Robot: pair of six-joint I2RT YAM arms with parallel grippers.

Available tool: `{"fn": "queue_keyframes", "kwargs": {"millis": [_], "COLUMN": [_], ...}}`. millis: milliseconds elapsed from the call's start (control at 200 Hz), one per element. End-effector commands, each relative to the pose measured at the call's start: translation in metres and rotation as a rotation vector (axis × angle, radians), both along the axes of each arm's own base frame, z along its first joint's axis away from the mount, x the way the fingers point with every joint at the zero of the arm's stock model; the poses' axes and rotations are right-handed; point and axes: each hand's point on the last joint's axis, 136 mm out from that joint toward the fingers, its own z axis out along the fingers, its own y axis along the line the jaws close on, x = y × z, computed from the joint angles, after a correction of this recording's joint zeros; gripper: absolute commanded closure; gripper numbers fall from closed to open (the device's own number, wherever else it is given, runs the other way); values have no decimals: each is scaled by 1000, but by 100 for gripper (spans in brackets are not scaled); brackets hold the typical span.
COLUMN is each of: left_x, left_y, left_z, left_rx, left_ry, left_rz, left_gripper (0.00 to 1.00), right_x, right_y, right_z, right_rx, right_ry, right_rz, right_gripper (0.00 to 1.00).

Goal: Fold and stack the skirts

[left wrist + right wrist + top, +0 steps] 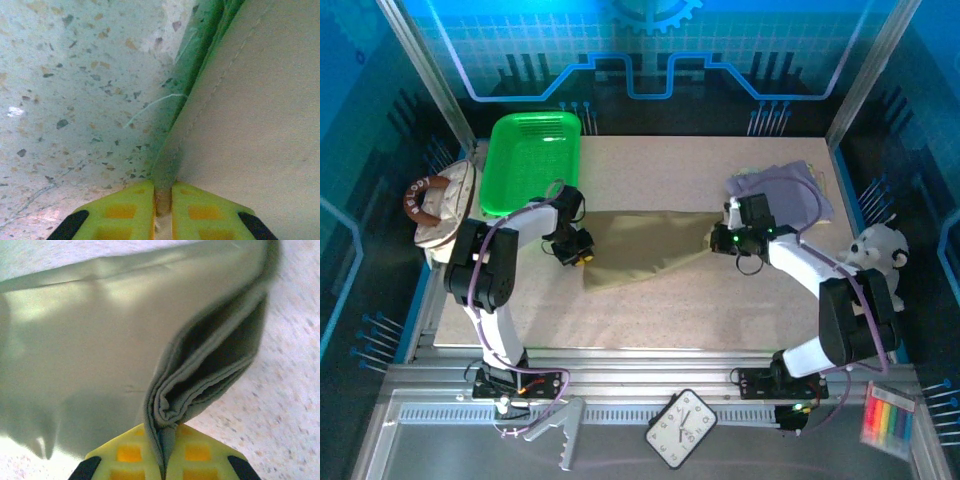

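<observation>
The khaki skirt (pixel 645 245) lies stretched across the middle of the overhead frame. The left gripper (pixel 576 250), centre left, is closing on its hem, and the right gripper (pixel 722 238), centre right, is clamped on a bunched edge. The fold appears to be under way; the next move likely calls for the right arm to carry its edge over to the left. The lavender skirt (pixel 785 190) sits upper right.
</observation>
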Motion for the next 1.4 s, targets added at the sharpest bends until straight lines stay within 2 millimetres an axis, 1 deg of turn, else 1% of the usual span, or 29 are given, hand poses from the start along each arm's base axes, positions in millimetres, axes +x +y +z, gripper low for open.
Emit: {"fn": "queue_keyframes", "kwargs": {"millis": [0, 55, 135, 205, 260, 335, 370, 455, 510, 560, 625, 655, 705, 725, 775, 805, 845, 890, 925, 1005, 1090, 1155, 1300, 1335, 1390], "left_x": [-5, -6, -7, -7, -7, -8, -8, -9, -9, -10, -12, -13, -13, -14, -15, -16, -18, -22, -26, -30, -31, -30, -24, -24, -24], "left_y": [-27, -29, -31, -32, -32, -34, -36, -37, -37, -39, -41, -39, -36, -34, -29, -27, -23, -20, -22, -34, -47, -52, -53, -53, -53], "left_z": [-14, -14, -13, -11, -9, -8, -8, -8, -8, -9, -8, -8, -6, -5, -4, -4, -5, -7, -10, -16, -18, -17, -12, -11, -10], "left_rx": [-94, -106, -119, -129, -136, -154, -161, -175, -187, -202, -216, -216, -216, -218, -217, -214, -202, -188, -200, -275, -314, -302, -301, -302, -304], "left_ry": [23, 25, 25, 21, 15, 10, 9, 4, 2, 5, 6, 8, 6, 4, 2, 1, 6, 14, 23, 33, 44, 41, 25, 27, 28], "left_rz": [-31, -28, -27, -25, -20, -14, -10, 3, 12, 18, 23, 26, 34, 37, 47, 47, 44, 41, 43, 63, 61, 52, 67, 69, 67], "left_gripper": [86, 86, 87, 86, 86, 86, 86, 86, 87, 88, 89, 88, 86, 84, 80, 80, 80, 84, 88, 92, 96, 100, 100, 100, 100], "right_x": [3, -1, -6, -14, -24, -40, -46, -51, -46, -45, -46, -47, -48, -49, -51, -51, -50, -46, -42, -32, -21, -19, -25, -28, -31], "right_y": [42, 61, 90, 120, 146, 179, 194, 218, 229, 239, 245, 244, 238, 235, 229, 226, 223, 219, 216, 211, 212, 222, 253, 261, 271], "right_z": [44, 45, 45, 47, 45, 37, 29, 8, -1, -8, -20, -28, -41, -45, -51, -50, -48, -43, -40, -32, -19, -5, 29, 34, 36], "right_rx": [-153, -227, -280, -309, -329, -354, -369, -388, -372, -323, -289, -292, -314, -321, -333, -333, -327, -317, -304, -252, -178, -120, 38, 86, 133], "right_ry": [-165, -181, -190, -210, -221, -215, -206, -172, -146, -116, -85, -67, -32, -15, 15, 20, 19, 8, 2, 4, -5, -20, -69, -68, -68], "right_rz": [282, 388, 513, 619, 715, 837, 881, 907, 857, 824, 799, 795, 786, 785, 784, 782, 776, 761, 745, 703, 680, 692, 735, 739, 745], "right_gripper": [100, 100, 100, 100, 100, 100, 100, 100, 100, 100, 100, 100, 100, 100, 100, 100, 100, 100, 100, 100, 100, 100, 100, 100, 100]}}
